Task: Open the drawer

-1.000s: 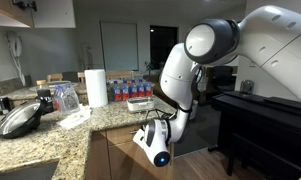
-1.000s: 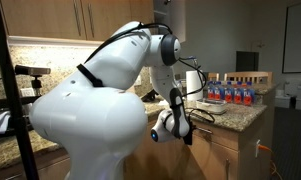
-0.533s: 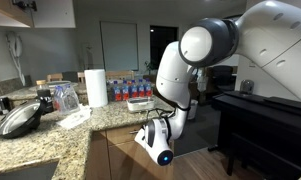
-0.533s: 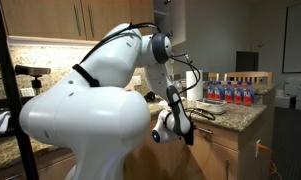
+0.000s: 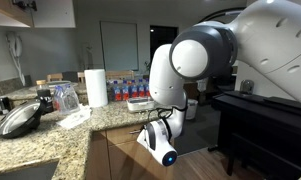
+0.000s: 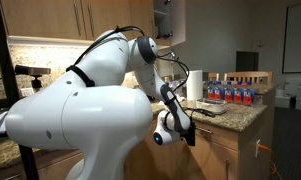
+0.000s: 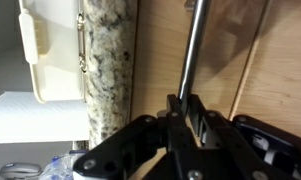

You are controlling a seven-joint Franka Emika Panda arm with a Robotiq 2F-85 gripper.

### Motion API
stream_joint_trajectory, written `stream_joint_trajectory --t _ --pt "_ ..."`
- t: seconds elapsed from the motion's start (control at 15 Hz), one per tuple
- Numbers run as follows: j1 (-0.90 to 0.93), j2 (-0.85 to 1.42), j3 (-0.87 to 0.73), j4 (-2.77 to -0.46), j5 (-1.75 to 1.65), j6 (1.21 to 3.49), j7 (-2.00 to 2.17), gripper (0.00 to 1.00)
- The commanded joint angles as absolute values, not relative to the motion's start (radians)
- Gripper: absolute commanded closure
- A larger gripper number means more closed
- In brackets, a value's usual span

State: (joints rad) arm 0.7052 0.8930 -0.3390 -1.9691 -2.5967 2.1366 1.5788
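Note:
In the wrist view the light-brown wood drawer front (image 7: 160, 55) fills the middle, under the speckled granite counter edge (image 7: 110, 60). Its silver bar handle (image 7: 193, 45) runs into my gripper (image 7: 183, 104), which is shut on the bar, with one black finger on each side. In both exterior views the gripper (image 5: 146, 126) (image 6: 187, 134) sits just below the countertop, against the cabinet front, and the white arm hides part of the drawer. The drawer is still shut.
On the granite counter (image 5: 50, 135) stand a paper towel roll (image 5: 96, 87), several bottles (image 5: 126, 89), a dark pan (image 5: 20, 118) and a white tray (image 7: 35, 45). A dark piece of furniture (image 5: 265, 115) stands across the aisle from the cabinet.
The arm's upper joints have swung nearer to the cameras, and the gripper has stayed in place at the cabinet. The gripper has stayed shut on the handle.

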Motion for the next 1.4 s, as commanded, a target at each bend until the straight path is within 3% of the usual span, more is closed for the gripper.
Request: stream_joint_trajectory --t 0.0,0.73,0.8,0.87,1.0,1.07,1.33 --pt "0.822 0.869 -0.399 -2.065 -2.605 2.117 1.643 0.91" --pt "0.951 0.896 -0.381 -2.154 -2.574 2.047 1.653 0.94" --pt "0.744 0.829 -0.201 -2.164 -2.626 1.967 1.52 0.93" --pt "0.722 0.834 -0.179 -2.159 -2.622 1.941 1.514 0.69" --pt "0.613 0.844 -0.081 -2.145 -2.625 1.878 1.469 0.63" --pt "0.713 0.862 -0.177 -2.129 -2.575 1.92 1.528 0.57" --pt "0.669 0.862 -0.181 -2.096 -2.587 1.925 1.493 0.32"
